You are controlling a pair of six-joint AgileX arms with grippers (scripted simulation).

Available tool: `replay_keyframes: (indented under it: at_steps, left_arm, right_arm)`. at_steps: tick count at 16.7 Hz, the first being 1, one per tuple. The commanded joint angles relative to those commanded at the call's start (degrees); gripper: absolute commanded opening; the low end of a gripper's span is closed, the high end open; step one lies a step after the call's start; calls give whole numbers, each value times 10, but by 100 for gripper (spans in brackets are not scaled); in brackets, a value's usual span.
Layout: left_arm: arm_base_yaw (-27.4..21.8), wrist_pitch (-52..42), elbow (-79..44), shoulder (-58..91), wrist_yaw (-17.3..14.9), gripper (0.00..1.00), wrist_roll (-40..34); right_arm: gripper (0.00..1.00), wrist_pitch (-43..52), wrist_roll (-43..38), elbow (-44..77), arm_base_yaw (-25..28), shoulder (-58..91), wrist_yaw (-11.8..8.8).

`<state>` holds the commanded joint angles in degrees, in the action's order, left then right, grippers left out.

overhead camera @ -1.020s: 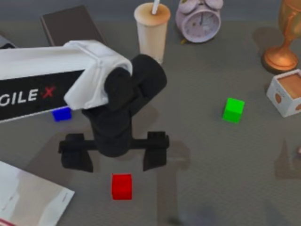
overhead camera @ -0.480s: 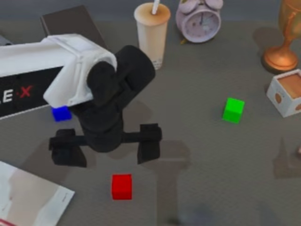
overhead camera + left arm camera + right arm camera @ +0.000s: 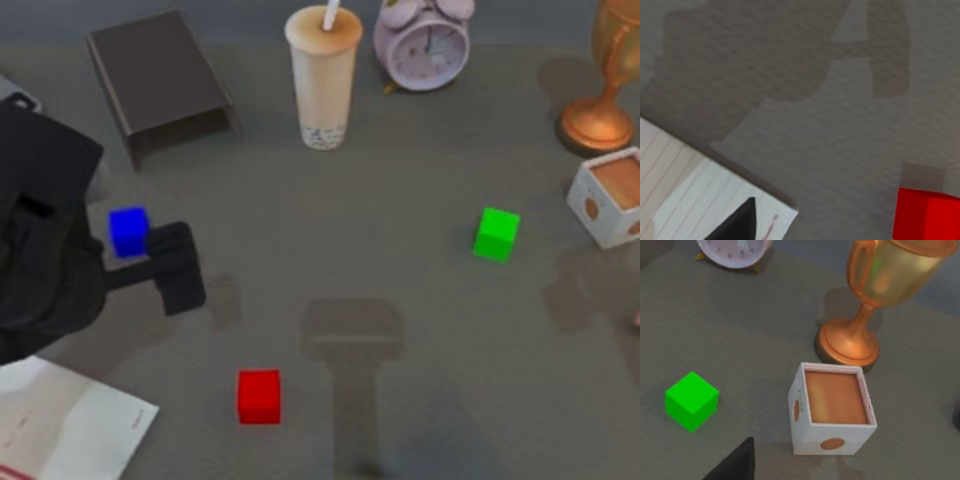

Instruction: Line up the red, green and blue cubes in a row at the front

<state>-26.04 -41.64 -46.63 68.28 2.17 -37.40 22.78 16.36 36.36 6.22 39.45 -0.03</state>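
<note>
A dark box (image 3: 160, 78), a drink cup (image 3: 322, 75), an alarm clock (image 3: 422, 42) and a trophy (image 3: 603, 85) are ranged along the table's (image 3: 400, 300) far edge. A spotted white box (image 3: 610, 197) is seen at right, paper (image 3: 60, 425) at front left.

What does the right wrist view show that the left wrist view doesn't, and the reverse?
Only the right wrist view shows the small bright green cube, the white and tan box with round spots, the gold trophy cup on its copper base and the edge of the pale lilac alarm clock. Only the left wrist view shows the small bright red cube and a corner of lined white paper. Both share the grey table and one dark fingertip at the frame's edge.
</note>
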Motion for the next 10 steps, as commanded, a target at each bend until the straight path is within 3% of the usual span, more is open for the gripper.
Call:
replay_keyframes:
  at_steps: [10]
  left_arm:
    - [199, 270, 351, -486, -5, 100, 216]
  right_arm:
    - [100, 339, 230, 505, 85, 645, 1]
